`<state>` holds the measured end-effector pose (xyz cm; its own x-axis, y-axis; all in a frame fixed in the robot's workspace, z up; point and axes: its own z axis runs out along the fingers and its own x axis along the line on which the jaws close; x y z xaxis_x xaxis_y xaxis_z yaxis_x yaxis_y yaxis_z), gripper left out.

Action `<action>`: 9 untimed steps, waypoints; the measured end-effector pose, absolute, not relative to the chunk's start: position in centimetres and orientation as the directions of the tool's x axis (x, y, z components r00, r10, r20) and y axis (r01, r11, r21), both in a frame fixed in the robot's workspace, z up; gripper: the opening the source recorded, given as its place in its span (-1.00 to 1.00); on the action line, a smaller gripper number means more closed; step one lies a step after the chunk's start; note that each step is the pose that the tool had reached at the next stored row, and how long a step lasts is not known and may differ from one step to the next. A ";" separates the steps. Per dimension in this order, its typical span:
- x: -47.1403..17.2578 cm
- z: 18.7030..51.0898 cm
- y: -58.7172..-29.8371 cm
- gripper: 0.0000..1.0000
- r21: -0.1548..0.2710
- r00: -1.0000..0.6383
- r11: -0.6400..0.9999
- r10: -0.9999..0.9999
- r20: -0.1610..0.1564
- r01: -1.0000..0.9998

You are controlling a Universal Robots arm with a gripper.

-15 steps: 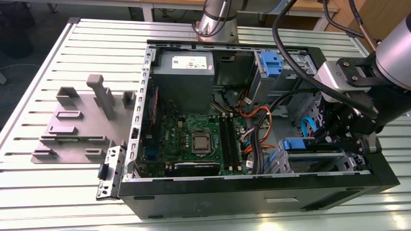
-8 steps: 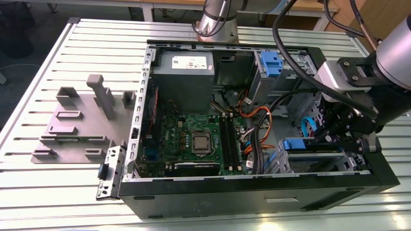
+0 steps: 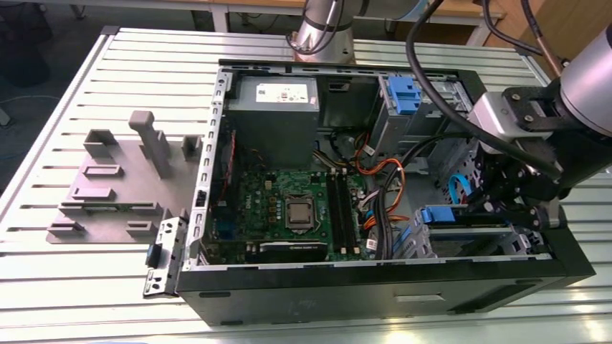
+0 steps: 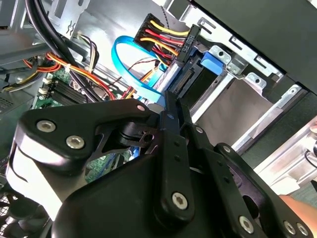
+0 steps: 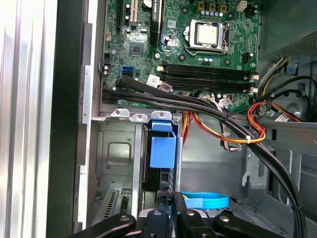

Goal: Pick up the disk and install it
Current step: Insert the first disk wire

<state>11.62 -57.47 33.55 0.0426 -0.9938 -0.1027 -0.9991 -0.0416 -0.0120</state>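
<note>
The disk (image 3: 469, 228) sits in the lower drive cage at the exterior view's right of the open computer case, its blue carrier tab (image 3: 440, 213) facing the motherboard. In the first wrist view the disk (image 5: 157, 179) is edge-on in its slot behind the blue tab (image 5: 162, 151). In the second wrist view the disk's connector end (image 4: 185, 83) lies just beyond my fingertips. My gripper (image 3: 495, 209) (image 4: 171, 105) (image 5: 171, 203) reaches into the case at the disk's end. Its black fingers are closed on something thin, right at the disk's end.
A blue data cable (image 4: 130, 74) (image 5: 205, 201) and a black power plug with red and yellow wires (image 4: 171, 37) hang close to the gripper. Thick black cables (image 5: 198, 106) cross above the cage. A grey slotted stand (image 3: 120, 179) stands outside the case; another blue-handled carrier (image 3: 402, 93) tops the upper cage.
</note>
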 end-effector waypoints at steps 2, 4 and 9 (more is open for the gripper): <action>11.6 33.5 -57.5 -0.68 -0.012 0.043 -0.042 -0.994 -0.102 -0.999; 11.6 33.5 -57.5 -0.68 -0.012 0.043 -0.042 -0.994 -0.103 -0.999; 11.6 33.2 -57.5 -0.68 -0.012 0.043 -0.042 -0.994 -0.103 -0.999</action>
<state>11.62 -57.49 33.23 0.0426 -0.9938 -0.1027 -0.9991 -0.0415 -0.0121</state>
